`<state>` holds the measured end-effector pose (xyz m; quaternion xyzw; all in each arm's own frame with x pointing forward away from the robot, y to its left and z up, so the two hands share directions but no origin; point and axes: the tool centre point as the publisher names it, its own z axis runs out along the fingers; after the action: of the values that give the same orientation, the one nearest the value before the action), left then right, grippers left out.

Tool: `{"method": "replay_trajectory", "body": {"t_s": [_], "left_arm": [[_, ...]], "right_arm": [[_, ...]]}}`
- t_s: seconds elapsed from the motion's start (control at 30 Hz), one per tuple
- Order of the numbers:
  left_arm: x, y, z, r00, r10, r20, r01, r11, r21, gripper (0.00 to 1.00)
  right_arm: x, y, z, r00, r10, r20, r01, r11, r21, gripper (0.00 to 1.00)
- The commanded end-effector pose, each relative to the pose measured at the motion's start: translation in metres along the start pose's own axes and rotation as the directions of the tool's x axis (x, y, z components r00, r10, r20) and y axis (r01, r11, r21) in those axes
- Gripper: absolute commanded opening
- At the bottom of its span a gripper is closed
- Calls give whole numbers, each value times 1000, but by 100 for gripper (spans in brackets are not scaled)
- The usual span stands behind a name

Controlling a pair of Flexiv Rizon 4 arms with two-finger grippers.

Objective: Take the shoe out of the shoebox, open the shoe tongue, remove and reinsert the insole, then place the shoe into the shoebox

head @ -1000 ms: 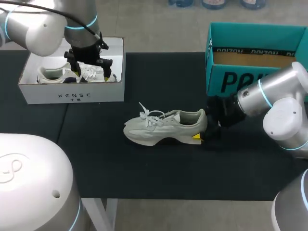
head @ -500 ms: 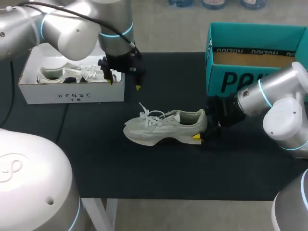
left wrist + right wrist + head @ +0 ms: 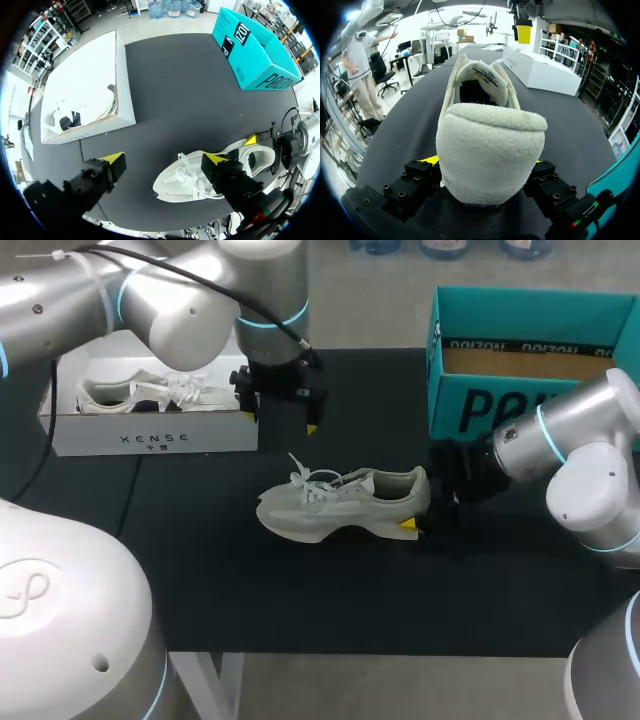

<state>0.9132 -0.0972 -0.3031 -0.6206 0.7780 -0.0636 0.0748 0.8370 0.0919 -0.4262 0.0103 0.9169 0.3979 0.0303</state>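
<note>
Right fingers clamp the shoe by its heel, toe leftward; left fingers spread wide.

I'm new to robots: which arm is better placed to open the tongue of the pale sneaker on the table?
Likely left: the left gripper, open, hangs near the pale suede sneaker, while the right gripper grips its heel.

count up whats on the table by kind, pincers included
boxes: 2 (white box, teal box)
shoes: 2 (loose shoe, boxed shoe)
pincers: 2 (left pincer, right pincer)
total: 6
</note>
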Motion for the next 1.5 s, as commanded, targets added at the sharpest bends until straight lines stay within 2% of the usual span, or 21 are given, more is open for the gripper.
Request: {"method": "replay_trajectory", "body": {"t_s": [0.03, 0.07, 0.13, 0.33, 0.5, 0.63, 0.8, 0.93, 1.23, 1.37, 1.5], "left_arm": [[-1, 1, 0, 1000, 0, -2, 0, 1000, 2, 100], [-1, 1, 0, 1000, 0, -2, 0, 1000, 2, 100], [13, 1, -9, 999, -36, -2, 36, 998, 53, 100], [53, 16, -18, 997, -73, 3, 73, 993, -87, 100], [77, 33, -16, 998, -68, -12, 66, 990, -128, 100], [88, 43, -2, 998, -42, -36, 36, 989, -145, 100], [104, 44, 16, 998, 24, -66, -31, 994, -106, 100], [118, 41, 30, 993, 67, -93, -77, 991, -108, 100], [139, 31, 37, 986, 102, -132, -111, 992, -64, 100], [146, 30, 39, 982, 129, -140, -142, 986, -87, 100], [146, 42, 38, 983, 120, -135, -139, 981, -134, 100]], "right_arm": [[0, -2, 8, 1000, 0, 2, 0, 1000, 1, 0], [0, -2, 8, 1000, 0, 2, 0, 1000, 1, 0], [0, -2, 8, 1000, 0, 2, 0, 1000, 1, 0], [0, -2, 8, 1000, 0, 2, 0, 1000, 1, 0], [0, -2, 8, 1000, 0, 2, 0, 1000, 1, 0], [0, -2, 8, 1000, 0, 2, 0, 1000, 1, 0], [0, -2, 8, 1000, 0, 2, 0, 1000, 1, 0], [0, -2, 8, 1000, 0, 2, 0, 1000, 1, 0], [0, -2, 8, 1000, 0, 2, 0, 1000, 1, 0], [0, -2, 8, 1000, 0, 2, 0, 1000, 1, 0], [0, -2, 8, 1000, 0, 2, 0, 1000, 1, 0]]}}
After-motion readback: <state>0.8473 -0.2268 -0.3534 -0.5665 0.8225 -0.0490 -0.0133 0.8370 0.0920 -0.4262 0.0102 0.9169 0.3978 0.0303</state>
